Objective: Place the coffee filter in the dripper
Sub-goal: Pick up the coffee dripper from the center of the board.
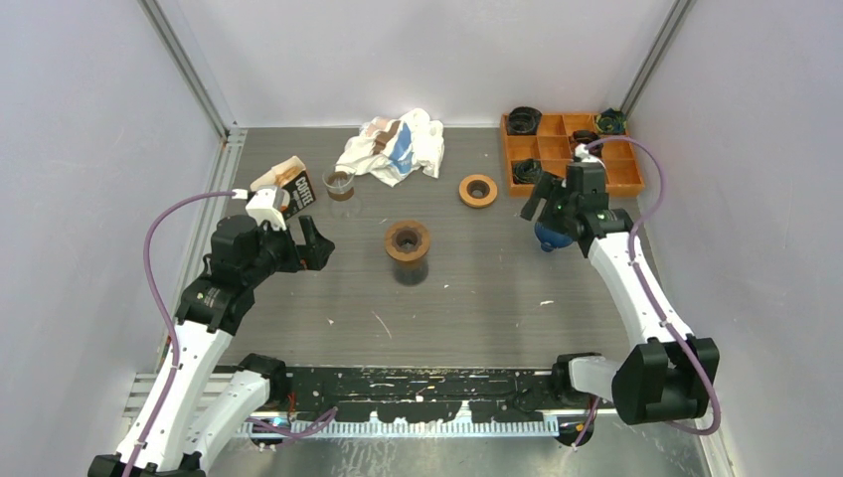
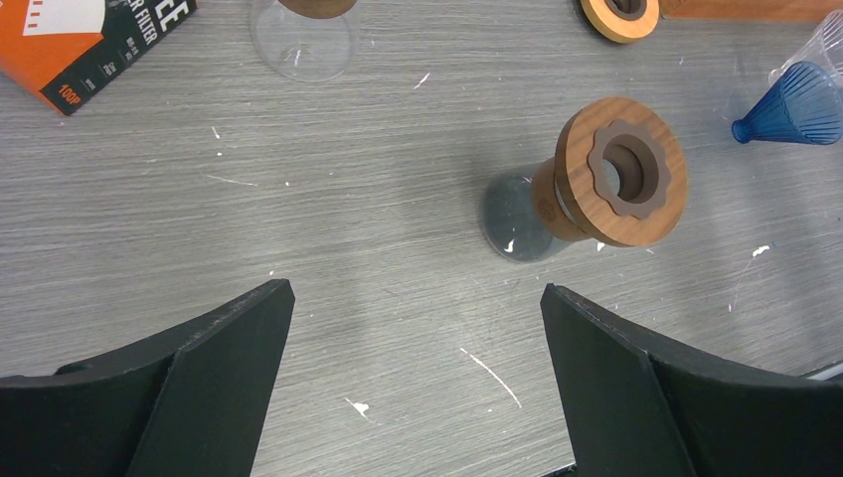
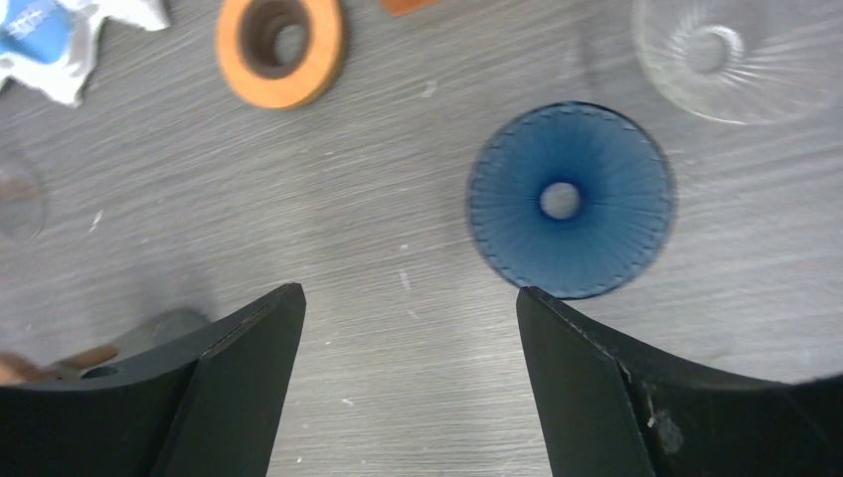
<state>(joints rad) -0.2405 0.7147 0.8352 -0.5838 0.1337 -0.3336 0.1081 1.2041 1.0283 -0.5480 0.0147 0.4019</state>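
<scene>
While right end effector (image 3: 408,290) hovers released near blue dripper (image 3: 572,199); left end effector (image 2: 416,286) released.

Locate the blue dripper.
Top view: the blue dripper sits on the right side, just beneath the open right tool, nearer the arms than the orange tray.

Grey table (image 1: 477,298) bears blue dripper (image 3: 608,199), filter box (image 1: 295,189), tray (image 1: 506,149), cloth (image 1: 395,147).
</scene>
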